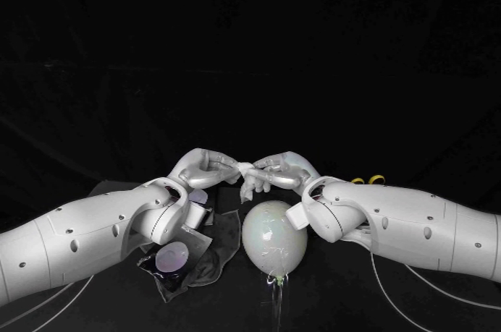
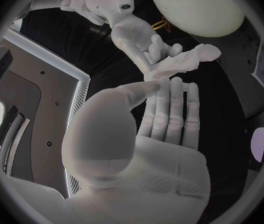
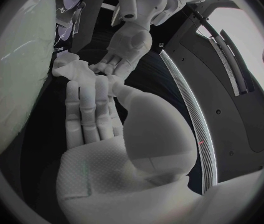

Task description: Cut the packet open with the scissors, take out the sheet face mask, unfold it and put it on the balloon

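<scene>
Underneath everything lies the black table (image 1: 344, 296), dark and matte, running back into an equally dark background. The two white arms come in from either side and meet over its middle.

Largest of the things on it is the balloon (image 1: 274, 238), pale and egg-shaped, lying on the table between the forearms with its knotted end towards the robot. Just beside it, under the left forearm, lies the packet (image 1: 193, 263), dark and crumpled, with a round pale patch on it. Past the right forearm the yellow handles of the scissors (image 1: 368, 179) peep out; the blades are hidden.

Above the balloon's far end the left hand (image 1: 212, 169) and right hand (image 1: 281, 169) face each other, fingertips nearly touching. Between them is the sheet mask (image 1: 250, 179), white and bunched up, not spread. In the left wrist view the left hand's fingers (image 2: 169, 109) lie straight and pressed together, thumb closed against them on the mask's edge. The right hand is still partly open at the mask's other side in the right wrist view. So only the left hand pinches one side of the sheet mask. Whether the mask touches the balloon below cannot be told.
</scene>
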